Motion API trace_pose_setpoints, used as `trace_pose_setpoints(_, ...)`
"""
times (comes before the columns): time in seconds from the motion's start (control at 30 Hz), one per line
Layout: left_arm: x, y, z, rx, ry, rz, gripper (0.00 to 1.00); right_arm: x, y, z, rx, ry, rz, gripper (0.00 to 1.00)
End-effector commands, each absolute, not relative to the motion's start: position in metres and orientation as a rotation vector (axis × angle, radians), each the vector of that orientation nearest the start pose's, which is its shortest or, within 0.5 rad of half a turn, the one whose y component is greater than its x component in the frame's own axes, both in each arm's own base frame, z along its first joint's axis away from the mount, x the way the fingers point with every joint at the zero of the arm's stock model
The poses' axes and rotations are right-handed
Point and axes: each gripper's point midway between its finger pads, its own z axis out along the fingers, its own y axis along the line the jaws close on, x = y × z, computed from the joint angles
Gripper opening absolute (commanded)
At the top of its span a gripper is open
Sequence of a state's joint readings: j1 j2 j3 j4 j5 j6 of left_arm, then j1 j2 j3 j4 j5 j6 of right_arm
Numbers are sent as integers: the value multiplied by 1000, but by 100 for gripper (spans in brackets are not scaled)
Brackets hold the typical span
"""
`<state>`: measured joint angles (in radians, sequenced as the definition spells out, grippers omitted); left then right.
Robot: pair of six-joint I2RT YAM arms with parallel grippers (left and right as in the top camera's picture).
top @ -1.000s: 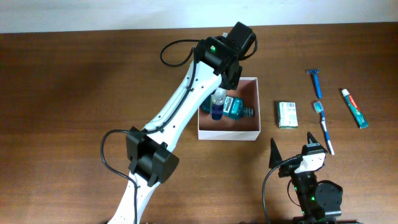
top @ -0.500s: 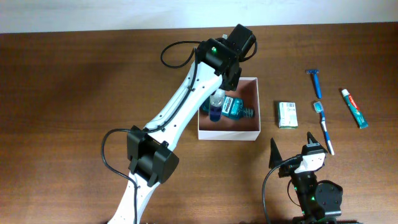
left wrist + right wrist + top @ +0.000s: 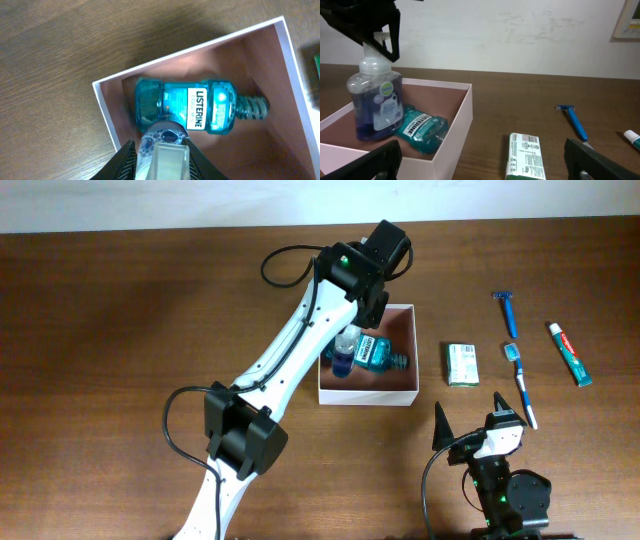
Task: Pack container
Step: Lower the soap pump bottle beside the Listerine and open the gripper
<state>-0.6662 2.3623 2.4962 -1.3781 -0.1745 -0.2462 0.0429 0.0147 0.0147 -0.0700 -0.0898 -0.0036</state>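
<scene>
The left part of the brown wooden desk (image 3: 100,330) is lying open, a wide stretch of bare wood running up to the far edge where a pale wall is beginning. The white left arm (image 3: 290,350) is reaching diagonally across it from the near edge toward the middle.

The left gripper (image 3: 162,161) is clenching the pump top of a clear plastic pump bottle holding blue liquid (image 3: 372,105), with a black finger pressing on each side. The bottle is standing upright inside the walls of the container (image 3: 366,397), close to its left wall. Whether its base is touching the floor cannot be told.

The container, a square white-walled box with a pinkish inside, is sitting near the middle of the desk, with its edges running roughly parallel to the desk edge. A teal mouthwash bottle (image 3: 192,107) is lying on its side inside it, just beside the pump bottle, its ribbed cap pointing toward the right wall. Bare floor is showing along the near wall.

A small green-and-white packet (image 3: 462,364) is lying just right of the container, apart from its wall. Nearer the robot, the right gripper (image 3: 470,425) is hovering low with its fingers spread wide, grasping nothing.

Further right, a blue razor (image 3: 507,310), a blue-and-white toothbrush (image 3: 520,385) and a white-and-green toothpaste tube (image 3: 570,354) are lying apart, with clear wood between them.
</scene>
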Motion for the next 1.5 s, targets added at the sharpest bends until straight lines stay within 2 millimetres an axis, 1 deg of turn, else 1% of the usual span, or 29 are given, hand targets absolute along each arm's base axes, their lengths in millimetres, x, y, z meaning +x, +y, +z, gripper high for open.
trace_pose_setpoints(0.0,423,-297,158,663,2721,12,31,245,26,158,-108,1636,97,99)
trace_pose_setpoints(0.13,420,-303,158,780,2692,10,30,245,26,158,-108,1636,96,99)
trace_pose_setpoints(0.23,414,-311,157,841,2689,-39,30,245,26,158,-108,1636,97,99)
trace_pose_setpoints(0.33,410,-315,157,855,2696,-74,30,245,26,158,-108,1636,97,99)
trace_pose_setpoints(0.5,410,-315,157,855,2696,-74,31,245,26,158,-108,1636,97,99)
trace_pose_setpoints(0.8,420,-323,161,838,2648,-100,30,245,26,158,-108,1636,97,99)
trace_pose_setpoints(1.07,416,-319,159,845,2670,-89,30,245,26,158,-108,1636,96,99)
trace_pose_setpoints(1.47,399,-305,153,875,2752,-42,31,245,26,158,-108,1636,97,99)
